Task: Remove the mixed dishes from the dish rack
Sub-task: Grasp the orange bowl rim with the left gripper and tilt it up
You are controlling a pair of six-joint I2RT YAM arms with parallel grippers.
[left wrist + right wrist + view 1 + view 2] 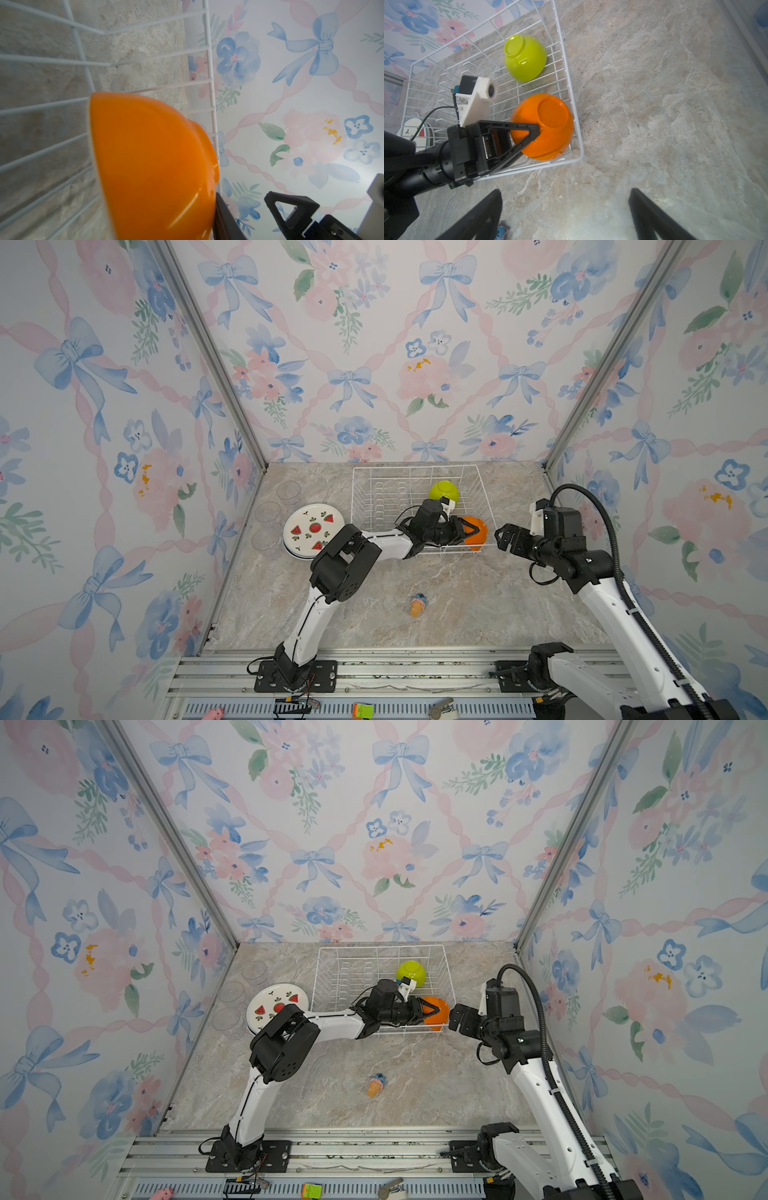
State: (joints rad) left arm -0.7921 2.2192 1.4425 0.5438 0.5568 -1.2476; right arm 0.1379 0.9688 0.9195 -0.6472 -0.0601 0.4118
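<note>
The orange bowl (550,124) is found in the near right corner of the dish rack (382,497), turned over and tilted so that its round foot faces upward. The left gripper (468,531) is reached into the rack from the left. One of its fingers (512,124) is laid against the bowl's outer wall just below the foot. The other finger is hidden behind the bowl, so it cannot be told whether the bowl is pinched or only touched. The right gripper (498,540) is held outside the rack, just beside its right wall, with its fingers (481,216) spread wide and nothing between them.

Red watermelon slices and small dark sprigs are printed on the top plate (311,529), which is stacked on another just left of the rack.

The orange bowl is seen as glossy, smooth and rounded. A lime-green bowl (444,490) of the same shape is set foot-up further back on the rack's right side. The rack is made of thin white wire, rectangular, with rows of upright prongs. Clear glasses (268,512) are lined along the left wall. The table (415,572) is patterned like grey-beige marble, and a small orange-and-blue toy (417,605) lies on it, well apart from the rack.
</note>
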